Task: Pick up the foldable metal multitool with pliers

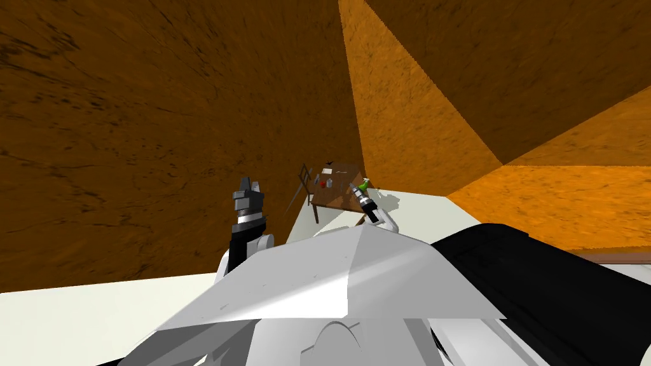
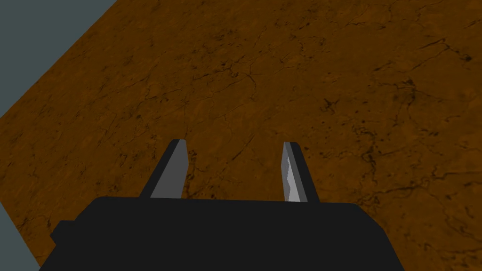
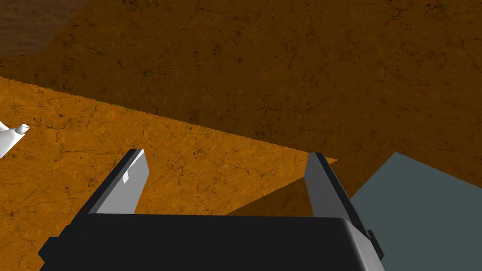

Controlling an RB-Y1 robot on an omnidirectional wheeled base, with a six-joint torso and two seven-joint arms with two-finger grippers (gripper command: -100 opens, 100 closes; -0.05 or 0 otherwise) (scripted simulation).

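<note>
A small brown table (image 1: 343, 197) stands far ahead by the orange-brown wall, with several tiny objects on it. Among them are a red one (image 1: 323, 184), a grey one (image 1: 330, 183), a pale flat one (image 1: 327, 170) and a green one (image 1: 363, 184). Which is the multitool is too small to tell. My left gripper (image 1: 248, 183) is raised at my left, well short of the table; its fingers stand open and empty (image 2: 235, 143). My right gripper (image 1: 353, 186) is held up in line with the table's near right side, also open and empty (image 3: 226, 151).
A dark chair (image 1: 306, 178) stands at the table's left side. Pale floor (image 1: 419, 216) runs between me and the table. Brown walls meet in a corner behind it. A black area (image 1: 547, 286) lies at my right. A white object (image 3: 9, 137) shows beside the right fingers.
</note>
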